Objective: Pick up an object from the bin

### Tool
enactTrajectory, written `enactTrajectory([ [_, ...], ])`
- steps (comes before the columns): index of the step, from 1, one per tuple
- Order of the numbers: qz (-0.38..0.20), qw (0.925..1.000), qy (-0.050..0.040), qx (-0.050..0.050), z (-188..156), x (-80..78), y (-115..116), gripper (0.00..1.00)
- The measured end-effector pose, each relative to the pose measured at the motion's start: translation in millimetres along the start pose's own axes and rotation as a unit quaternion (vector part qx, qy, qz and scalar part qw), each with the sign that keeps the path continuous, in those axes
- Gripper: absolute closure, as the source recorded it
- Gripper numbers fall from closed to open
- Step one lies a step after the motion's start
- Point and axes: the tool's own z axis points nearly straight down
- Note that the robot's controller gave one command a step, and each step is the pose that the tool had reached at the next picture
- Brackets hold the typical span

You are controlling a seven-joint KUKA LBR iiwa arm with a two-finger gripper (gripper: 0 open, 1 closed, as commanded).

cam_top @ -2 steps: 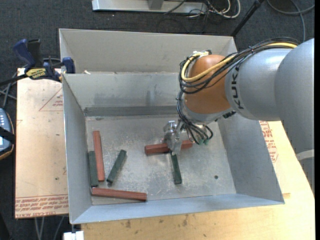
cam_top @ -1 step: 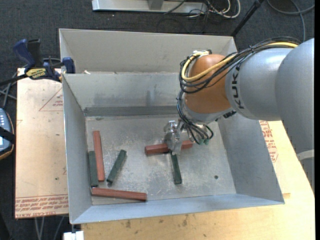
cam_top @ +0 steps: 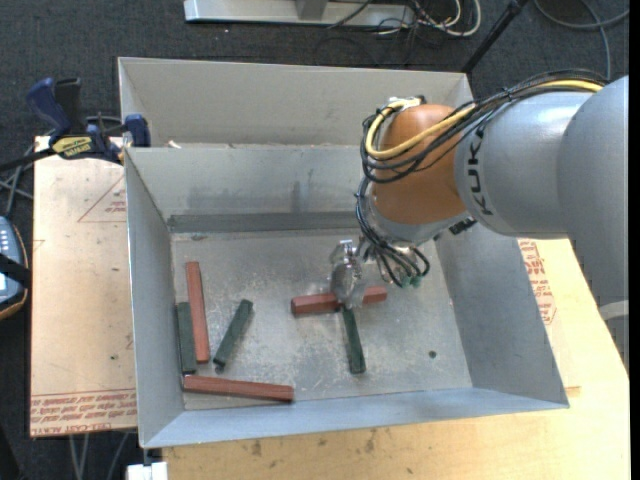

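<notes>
Directly beneath the hand (cam_top: 347, 276), near the middle of the grey bin (cam_top: 250, 183) floor, a red-brown bar (cam_top: 312, 305) lay crosswise, with a dark green bar (cam_top: 355, 350) running from under the hand toward the bin's front wall. The two bars met in a rough T just below the hand. The hand was low over this junction, at or near the red-brown bar's surface; contact could not be confirmed. Whether the hand was wide or narrow could not be told, as the orange wrist cover (cam_top: 420, 168) and its cables blocked the line of sight. Well to the hand's left lay four more bars: a red-brown one (cam_top: 197, 313) beside a dark green one (cam_top: 185, 340), a tilted green one (cam_top: 232, 333), and a red-brown one (cam_top: 238, 389) along the front wall.
</notes>
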Motion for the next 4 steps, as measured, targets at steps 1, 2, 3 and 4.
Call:
enactTrajectory([
  [1,0.0,1.0,0.0001,0.0,-13.8,0.0,0.0,1.0],
  [2,0.001,1.0,-0.0013,0.0,-24.4,-0.9,-0.1,1.0],
  [3,0.001,1.0,0.0009,0.0,-33.2,0.1,0.1,1.0],
  [4,0.001,1.0,0.0014,0.0,-51.9,0.4,0.3,1.0],
])
